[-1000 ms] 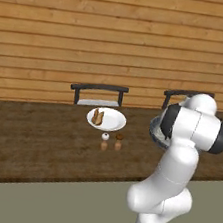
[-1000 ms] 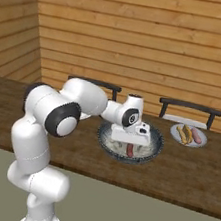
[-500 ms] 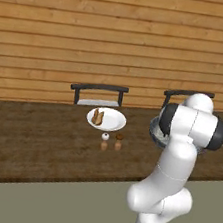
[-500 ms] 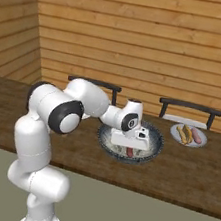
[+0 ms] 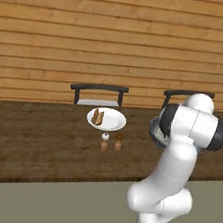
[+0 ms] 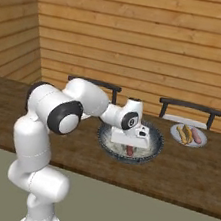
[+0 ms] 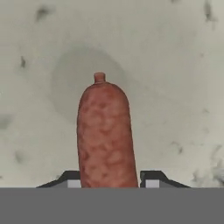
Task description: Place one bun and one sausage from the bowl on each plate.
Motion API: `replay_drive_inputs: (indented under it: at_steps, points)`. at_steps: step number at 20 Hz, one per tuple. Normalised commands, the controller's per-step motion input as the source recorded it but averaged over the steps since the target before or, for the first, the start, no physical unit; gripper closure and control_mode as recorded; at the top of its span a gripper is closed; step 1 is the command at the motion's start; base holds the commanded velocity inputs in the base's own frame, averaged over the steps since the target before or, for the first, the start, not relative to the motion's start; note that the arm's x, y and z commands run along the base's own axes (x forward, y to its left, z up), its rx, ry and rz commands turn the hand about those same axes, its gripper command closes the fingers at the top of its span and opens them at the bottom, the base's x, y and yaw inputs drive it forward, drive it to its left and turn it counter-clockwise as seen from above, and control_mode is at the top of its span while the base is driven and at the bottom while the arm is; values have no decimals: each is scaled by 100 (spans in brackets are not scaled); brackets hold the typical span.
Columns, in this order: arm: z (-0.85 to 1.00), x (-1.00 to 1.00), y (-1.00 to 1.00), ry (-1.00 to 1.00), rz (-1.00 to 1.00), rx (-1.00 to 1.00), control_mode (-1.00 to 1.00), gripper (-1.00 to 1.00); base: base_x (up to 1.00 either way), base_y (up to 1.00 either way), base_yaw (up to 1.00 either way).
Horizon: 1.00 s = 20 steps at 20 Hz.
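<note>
The dark patterned bowl (image 6: pixel 153 149) (image 5: pixel 154 129) sits on the wooden counter, and my gripper (image 6: pixel 130 145) reaches down into it. In the hand view a reddish sausage (image 7: pixel 105 131) (image 6: pixel 129 150) lies on the bowl's pale speckled inside. My gripper (image 7: pixel 109 181) is shut on it, one fingertip against each side. One white plate (image 5: pixel 114 120) to the left holds a brown bun (image 5: pixel 98 116). The other plate (image 6: pixel 187 144) to the right carries a bun (image 6: pixel 182 134) and a sausage (image 6: pixel 196 135).
Two small shakers (image 5: pixel 104 142) (image 5: pixel 118 142) stand in front of the left plate. Dark chair backs (image 5: pixel 99 92) (image 6: pixel 189 111) rise behind the counter against the plank wall. The counter's front edge runs just below the bowl.
The hand has dropped lower into the bowl, and its jaws have gone from wide open to shut on the sausage.
</note>
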Motion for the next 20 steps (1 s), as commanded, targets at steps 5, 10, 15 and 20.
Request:
replay_drive_inputs:
  at_steps: [5,10,15,20]
  points:
    - [84,0,15,-12,-12,0,-100,100,0,0,0]
    - [100,1,47,-9,-30,0,-100,100,0,0,0]
    - [46,0,82,-26,-37,1,-100,100,0,0,0]
    - [1,0,100,-25,-27,3,-100,100,0,0,0]
